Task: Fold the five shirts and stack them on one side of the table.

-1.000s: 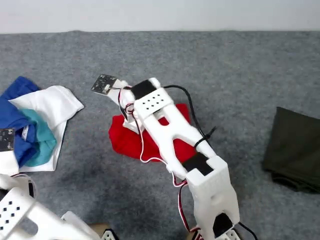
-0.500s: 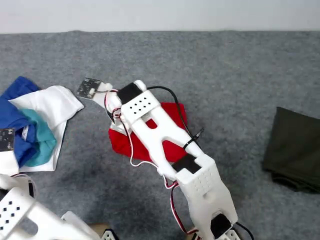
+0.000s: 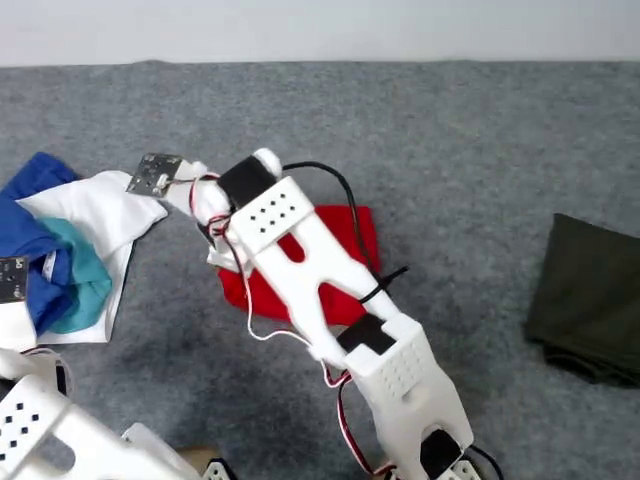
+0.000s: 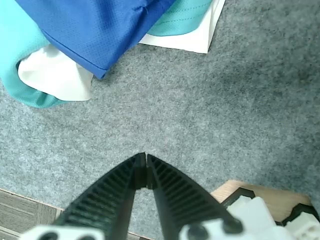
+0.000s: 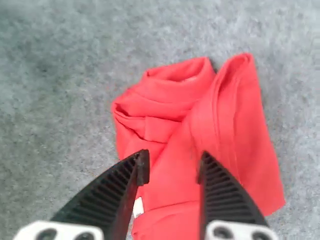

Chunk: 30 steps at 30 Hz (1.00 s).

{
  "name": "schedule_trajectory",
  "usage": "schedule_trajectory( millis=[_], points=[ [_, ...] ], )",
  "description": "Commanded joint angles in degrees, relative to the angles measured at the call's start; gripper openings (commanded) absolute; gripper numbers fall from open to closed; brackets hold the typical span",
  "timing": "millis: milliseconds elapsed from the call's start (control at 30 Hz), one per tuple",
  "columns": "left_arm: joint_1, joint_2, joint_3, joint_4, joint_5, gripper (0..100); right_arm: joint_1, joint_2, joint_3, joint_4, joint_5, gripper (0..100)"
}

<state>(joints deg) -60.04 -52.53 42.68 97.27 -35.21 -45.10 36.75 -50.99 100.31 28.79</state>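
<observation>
Right wrist view: gripper (image 5: 174, 160) spread above red shirt (image 5: 225, 130).

Right arm (image 3: 400, 370) sprawls across the red shirt (image 3: 338, 228), masking its middle. At the right edge the dark shirt (image 3: 590, 300) runs out of frame. Far left, the blue shirt (image 3: 25, 235) is clipped, burying part of the white shirt (image 3: 100, 210).

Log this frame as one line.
left tool: shut, over grey mat | right tool: open, above red shirt | red shirt: rumpled, mid-table | dark shirt: folded, high view's right
</observation>
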Motion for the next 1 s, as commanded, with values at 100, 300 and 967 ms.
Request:
schedule_trajectory(
  millis=[100, 300, 967],
  points=[
    [0.3, -0.7, -1.5, -0.3, -0.2, 1, 1.6, -0.3, -3.1, 0.9, 1.7, 15.4],
    [-0.1, -0.7, -1.5, -0.2, -0.2, 1, 12.9, 2.3, -3.0, 1.5, 1.8, 1.9],
    [0.3, -0.7, -1.5, -0.3, -0.2, 1, 9.1, 10.3, -2.8, 2.7, 1.5, 1.0]
  ],
)
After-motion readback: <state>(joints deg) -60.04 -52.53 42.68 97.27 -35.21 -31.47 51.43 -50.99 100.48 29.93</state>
